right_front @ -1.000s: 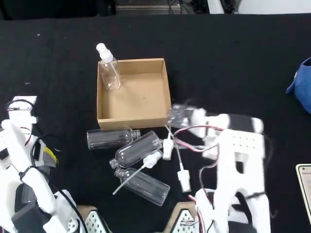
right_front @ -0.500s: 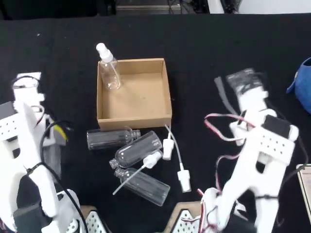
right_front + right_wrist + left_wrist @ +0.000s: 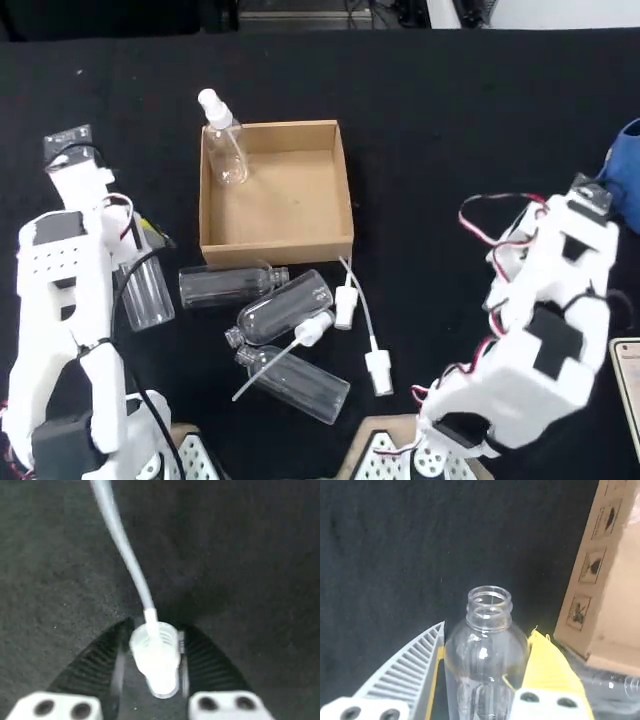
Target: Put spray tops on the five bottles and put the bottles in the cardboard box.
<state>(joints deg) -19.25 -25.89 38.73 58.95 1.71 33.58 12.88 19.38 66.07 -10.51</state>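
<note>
- High view — an open brown cardboard box (image 3: 275, 248) sits at about 11 o'clock from the middle of the black table (image 3: 450, 120). A clear plastic capped bottle (image 3: 228, 155) with a white spray head leans in the box's 10 o'clock corner, its head over the rim.
- At 6 o'clock from the box lie three clear open-necked bottles. The first bottle (image 3: 222, 285) is just beside the front wall, the second bottle (image 3: 282, 308) is below it, and the third bottle (image 3: 298, 382) lies farthest toward 6.
- Three loose white spray tops with thin tubes lie by them: one (image 3: 345, 303) at 5 o'clock from the box, one (image 3: 312, 328) touching the second bottle, and one (image 3: 379, 368) lower.
- The left arm (image 3: 60, 290) stands at 9 o'clock and the right arm (image 3: 545, 330) at 4 o'clock.
- Left wrist view — the left gripper (image 3: 488, 630) has its grey and yellow fingers clamped on the sides of a clear held bottle (image 3: 490, 605), whose open neck points away from the wrist. The box corner is near it.
- Right wrist view — the right gripper (image 3: 156, 630) is opening around a white spray top (image 3: 155, 660), with its dip tube (image 3: 125, 555) stretching away over the table.
</note>
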